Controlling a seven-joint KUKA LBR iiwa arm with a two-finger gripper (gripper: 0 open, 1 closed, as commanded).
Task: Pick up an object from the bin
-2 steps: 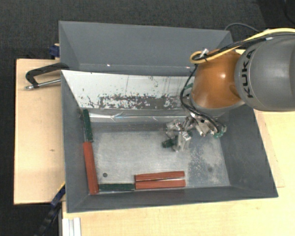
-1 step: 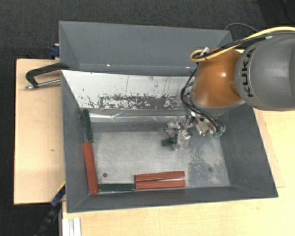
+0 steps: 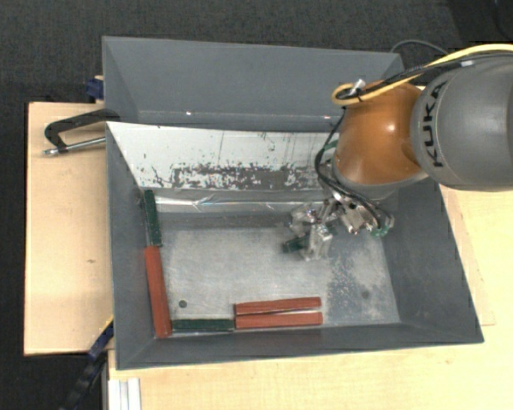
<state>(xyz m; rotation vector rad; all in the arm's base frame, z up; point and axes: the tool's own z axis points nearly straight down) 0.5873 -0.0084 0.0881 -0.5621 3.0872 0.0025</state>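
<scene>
The claw [image 3: 312,233] hangs low over the right half of the bin [image 3: 239,84], just beside a small dark green piece [image 3: 291,246] on the floor. Open or clamped, I can't tell. Red bars [image 3: 278,318] lie along the near wall, well apart from it.

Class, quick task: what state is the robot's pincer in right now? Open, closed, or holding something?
Pincer: cannot be told. It is low over the right part of the bin floor, apart from the red sticks by the near wall.
</scene>
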